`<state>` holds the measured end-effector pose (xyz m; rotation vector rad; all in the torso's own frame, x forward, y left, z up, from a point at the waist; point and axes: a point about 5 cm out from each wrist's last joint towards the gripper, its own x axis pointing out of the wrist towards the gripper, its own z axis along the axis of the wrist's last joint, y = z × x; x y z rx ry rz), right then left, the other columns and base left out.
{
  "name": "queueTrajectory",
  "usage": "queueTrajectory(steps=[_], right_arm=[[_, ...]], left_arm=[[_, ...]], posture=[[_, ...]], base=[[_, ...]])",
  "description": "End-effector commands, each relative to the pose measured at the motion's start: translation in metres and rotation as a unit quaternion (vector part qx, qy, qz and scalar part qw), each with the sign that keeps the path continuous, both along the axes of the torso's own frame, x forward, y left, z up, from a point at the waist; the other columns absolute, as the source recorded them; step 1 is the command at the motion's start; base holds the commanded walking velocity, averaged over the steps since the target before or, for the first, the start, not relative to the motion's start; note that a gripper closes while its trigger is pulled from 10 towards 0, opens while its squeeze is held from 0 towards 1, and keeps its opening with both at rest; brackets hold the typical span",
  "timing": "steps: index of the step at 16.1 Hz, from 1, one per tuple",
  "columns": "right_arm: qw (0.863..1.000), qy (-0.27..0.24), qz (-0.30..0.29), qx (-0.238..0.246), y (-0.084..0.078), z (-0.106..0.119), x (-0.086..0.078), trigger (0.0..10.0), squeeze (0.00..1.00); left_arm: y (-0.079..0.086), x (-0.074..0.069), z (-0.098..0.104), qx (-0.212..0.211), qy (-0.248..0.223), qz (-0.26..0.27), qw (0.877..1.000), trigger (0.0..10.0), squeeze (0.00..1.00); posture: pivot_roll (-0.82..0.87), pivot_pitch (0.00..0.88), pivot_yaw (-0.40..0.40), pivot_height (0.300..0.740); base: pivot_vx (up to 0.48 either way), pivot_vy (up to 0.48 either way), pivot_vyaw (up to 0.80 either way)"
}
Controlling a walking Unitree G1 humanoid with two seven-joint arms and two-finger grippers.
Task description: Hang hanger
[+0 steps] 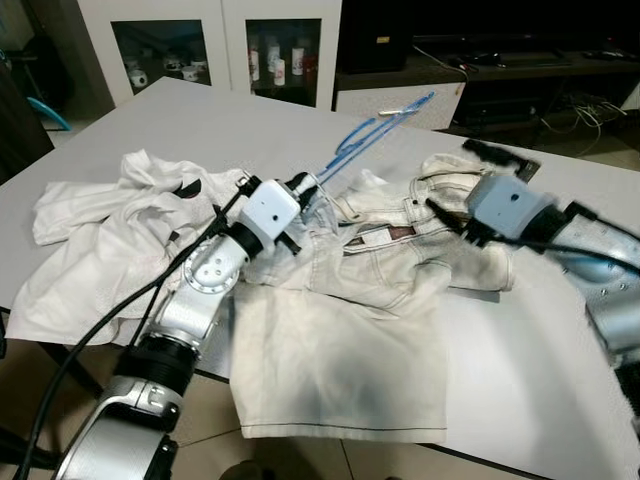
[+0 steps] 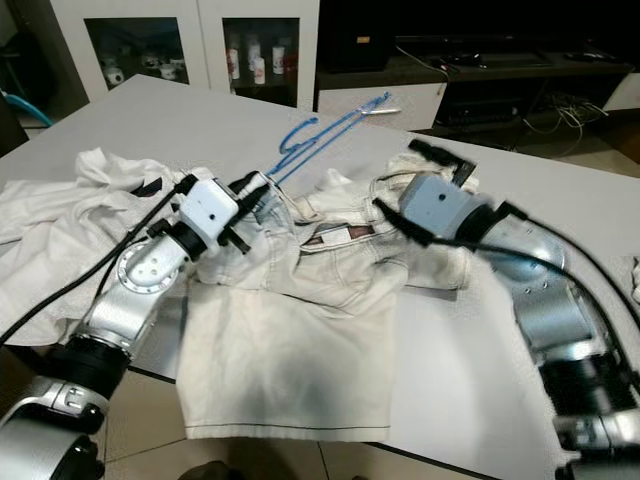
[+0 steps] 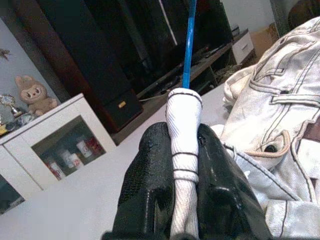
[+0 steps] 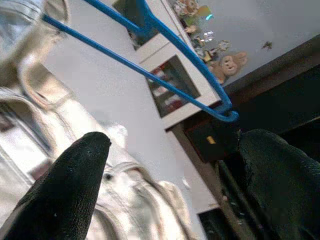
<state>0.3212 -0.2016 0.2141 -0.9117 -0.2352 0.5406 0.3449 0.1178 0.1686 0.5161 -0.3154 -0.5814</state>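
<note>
One blue hanger [image 1: 375, 135], pinched by left gripper [image 3: 182, 165], points away; right gripper [image 4: 165, 165] spread

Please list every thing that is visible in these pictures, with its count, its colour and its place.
Hanger: one, blue, tilted above the table, one end inside the shorts' waistband.
Shorts: one, off-white, lying on the table's near edge between the two arms.
Shirt: one, white, crumpled on the table to the robot's left.
Table: one, pale grey, under the clothes.
Cabinet: one, white with glass doors, behind the table, small jars inside.
Plush toy: one, tan, on top of the cabinet.
Left hand: black fingers shut on a fold of the shorts' cloth.
Right hand: black fingers open, near the waistband.
</note>
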Motion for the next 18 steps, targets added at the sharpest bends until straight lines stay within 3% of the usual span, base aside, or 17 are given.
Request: queueTrajectory(steps=[1,3,4,6,7,11,12,13,14,18], right_arm=[[1.000,-0.017,0.003,-0.008,0.002,0.004,0.003,10.0,0.00],[0.999,-0.043,-0.003,0.023,0.006,0.013,0.009,10.0,0.00],[0.998,-0.049,-0.006,0.027,0.007,0.014,0.012,10.0,0.42],[0.998,-0.046,0.013,0.030,0.015,0.012,0.015,10.0,1.00],[0.998,-0.046,0.017,0.028,0.016,0.011,0.015,10.0,1.00],[0.995,-0.071,0.036,-0.064,0.022,0.006,0.017,10.0,0.97],[0.993,-0.070,0.040,-0.081,0.022,0.004,0.017,10.0,0.80],[0.992,-0.071,0.042,-0.099,0.022,0.003,0.018,10.0,0.06],[0.991,-0.074,0.041,-0.108,0.021,0.004,0.019,10.0,0.00],[0.987,-0.070,0.033,-0.142,0.014,0.003,0.025,10.0,0.00]], left_arm=[[0.000,0.002,0.006,0.006,-0.013,-0.001,1.000,10.0,0.00],[-0.005,-0.001,0.003,0.006,-0.010,-0.017,1.000,10.0,0.00],[-0.009,-0.002,0.003,0.006,-0.007,-0.030,1.000,10.0,0.00],[-0.018,-0.009,0.000,0.015,0.003,-0.072,0.997,10.0,0.00],[-0.019,-0.010,0.000,0.017,0.005,-0.080,0.997,10.0,0.00],[-0.020,-0.014,0.000,0.030,0.001,-0.093,0.995,10.0,0.00],[-0.020,-0.014,0.001,0.031,0.000,-0.095,0.995,10.0,0.00],[-0.020,-0.014,0.002,0.036,-0.001,-0.100,0.994,10.0,0.00],[-0.020,-0.015,0.002,0.044,-0.003,-0.105,0.994,10.0,0.00],[-0.026,-0.022,-0.003,0.075,-0.003,-0.133,0.988,10.0,0.00]], posture=[[0.05,0.000,-0.048,0.723],[0.05,0.000,-0.049,0.723],[0.05,0.000,-0.049,0.723],[0.05,0.000,-0.049,0.723],[0.05,0.000,-0.049,0.723],[0.06,0.000,-0.055,0.723],[0.06,0.000,-0.056,0.723],[0.06,0.000,-0.056,0.723],[0.06,0.000,-0.055,0.723],[0.06,0.000,-0.057,0.723]], base=[[0.000,0.000,0.00],[0.000,0.000,0.00],[0.000,0.000,0.00],[0.000,0.000,0.00],[0.000,0.000,0.00],[0.000,0.000,0.00],[0.000,0.000,0.00],[0.000,0.000,0.00],[0.000,0.000,0.00],[0.000,0.000,0.00]])
